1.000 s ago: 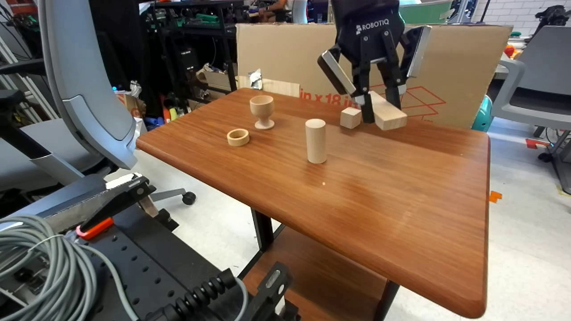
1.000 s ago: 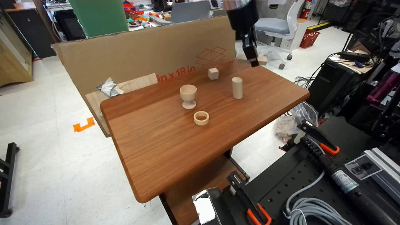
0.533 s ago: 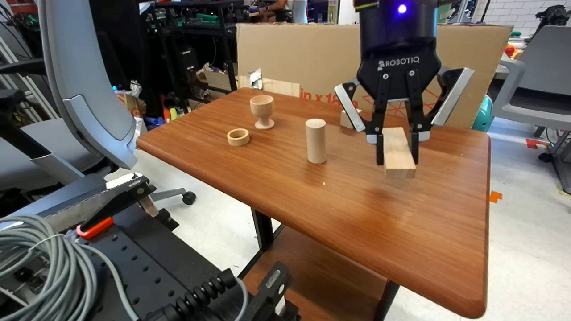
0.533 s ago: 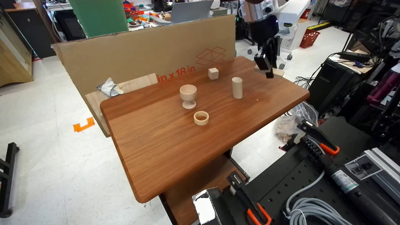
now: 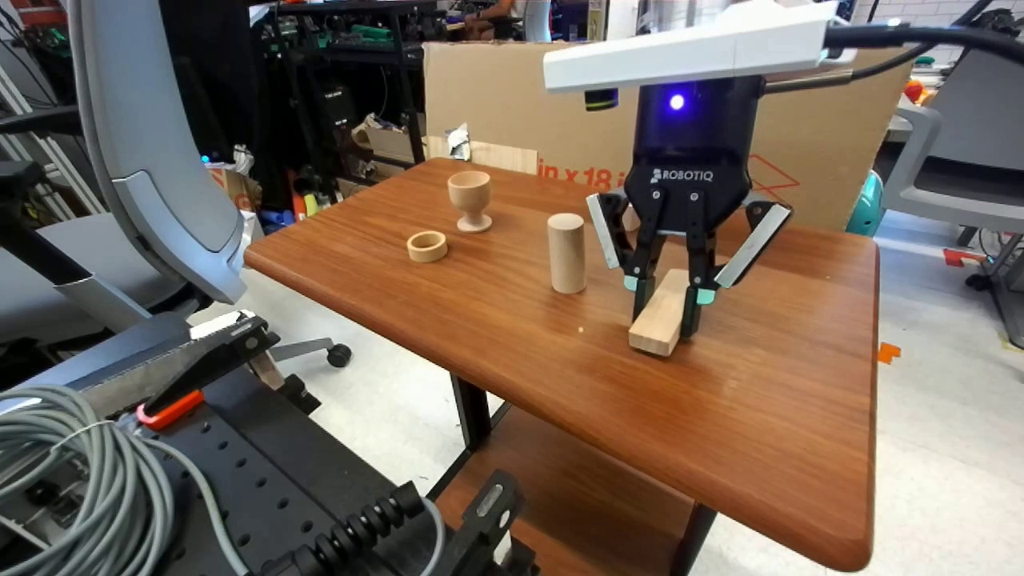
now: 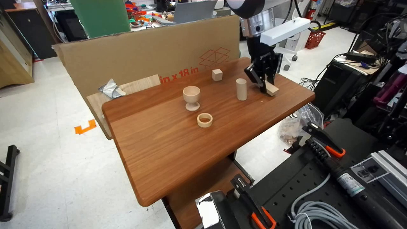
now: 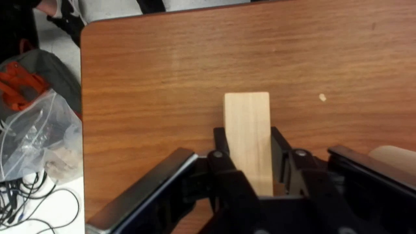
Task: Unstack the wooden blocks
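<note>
In the wrist view, the gripper (image 7: pixel 247 135) is pinching the oblong block (image 7: pixel 248 113) across its width — long axis running roughly twelve-to-six, fingers (image 7: pixel 279 152) pressing at nine and three.

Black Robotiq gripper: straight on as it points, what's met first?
Likely the brown wooden tabletop, just under the gripper and the pale rectangular wooden block it grips; possibly in contact, depth unclear.

Over the wooden block (image 7: pixel 248 120) hangs the arm (image 6: pixel 246 7), its silver wrist (image 6: pixel 258 25) leaning slightly in an exterior view and the black gripper (image 5: pixel 666 322) pointing almost straight downward, with two fingers (image 7: pixel 279 144) clamped along the block's opposite long sides and both tips reaching low beside it.
</note>
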`<state>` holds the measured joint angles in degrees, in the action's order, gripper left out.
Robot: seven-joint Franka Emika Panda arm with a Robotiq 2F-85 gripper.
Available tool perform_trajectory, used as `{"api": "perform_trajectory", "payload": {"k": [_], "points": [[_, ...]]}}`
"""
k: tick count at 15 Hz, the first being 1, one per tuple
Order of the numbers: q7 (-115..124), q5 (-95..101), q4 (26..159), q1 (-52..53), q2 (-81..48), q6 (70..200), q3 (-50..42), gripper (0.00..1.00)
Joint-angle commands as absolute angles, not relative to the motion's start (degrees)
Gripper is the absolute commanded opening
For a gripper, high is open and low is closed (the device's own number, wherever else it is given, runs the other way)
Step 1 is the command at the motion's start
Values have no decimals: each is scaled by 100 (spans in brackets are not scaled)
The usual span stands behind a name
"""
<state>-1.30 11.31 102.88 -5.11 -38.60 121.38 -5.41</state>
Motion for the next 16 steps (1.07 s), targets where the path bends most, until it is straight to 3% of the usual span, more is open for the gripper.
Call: {"api": "perform_trajectory", "payload": {"k": [1, 2, 4, 9, 16], "points": [[210, 814, 9775, -507, -4169, 11762, -552, 8], [239, 746, 9715, -520, -4186, 11665, -525, 58], [266, 675, 9706, -512, -4119, 11617, -495, 64], [-214, 527, 10154, -545, -3408, 11430, -277, 99], [-801, 673, 11782, -435, -1305, 12702, -86, 100]]}}
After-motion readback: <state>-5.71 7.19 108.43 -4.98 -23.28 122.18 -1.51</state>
